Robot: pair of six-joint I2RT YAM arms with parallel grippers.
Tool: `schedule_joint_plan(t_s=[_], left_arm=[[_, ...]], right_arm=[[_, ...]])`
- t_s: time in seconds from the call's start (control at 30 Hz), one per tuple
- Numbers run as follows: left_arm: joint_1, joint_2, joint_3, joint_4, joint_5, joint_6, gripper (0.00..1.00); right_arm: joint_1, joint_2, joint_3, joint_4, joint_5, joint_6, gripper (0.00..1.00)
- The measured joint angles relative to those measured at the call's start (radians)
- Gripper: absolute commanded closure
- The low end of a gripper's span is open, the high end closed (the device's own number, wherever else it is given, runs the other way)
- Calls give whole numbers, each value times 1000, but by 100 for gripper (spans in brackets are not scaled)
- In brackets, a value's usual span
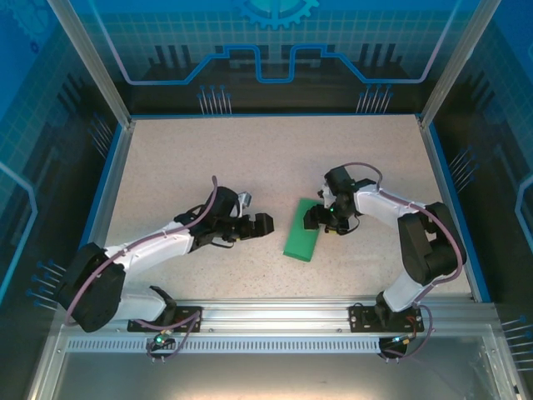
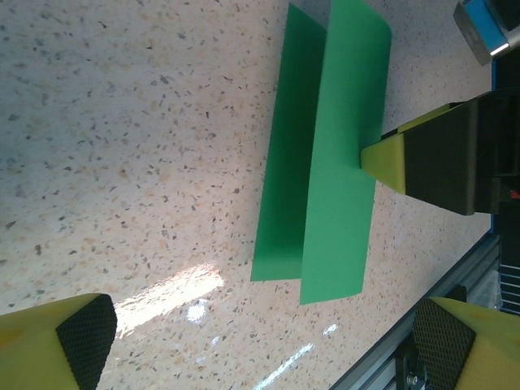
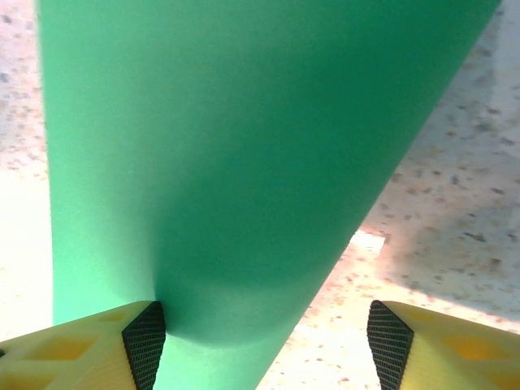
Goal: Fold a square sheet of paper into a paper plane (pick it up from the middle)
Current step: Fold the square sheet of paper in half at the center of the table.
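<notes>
Near the surface's (image 1: 250, 158) middle the folded square sheet of paper (image 1: 301, 231) is laid; the left pincer (image 1: 265, 223) and right pincer (image 1: 321, 218) are spread open, empty, the right touching its edge; the raised layer should be pressed flat.

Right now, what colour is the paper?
Paper: plain bright green, unmarked; best in left wrist view.

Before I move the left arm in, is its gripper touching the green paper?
Apart. The top view shows bare table between the left gripper and the green paper.
</notes>
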Motion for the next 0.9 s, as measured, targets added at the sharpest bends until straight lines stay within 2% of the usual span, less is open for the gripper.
schedule_joint_plan(t_s=[0.27,0.9], left_arm=[[-46,65,34,11,-27,-25,7],[-97,153,90,37,-51,-53,12]], right_arm=[[0,0,-31,-4,43,0,30],[-5,8,-48,73,-3,76,28]])
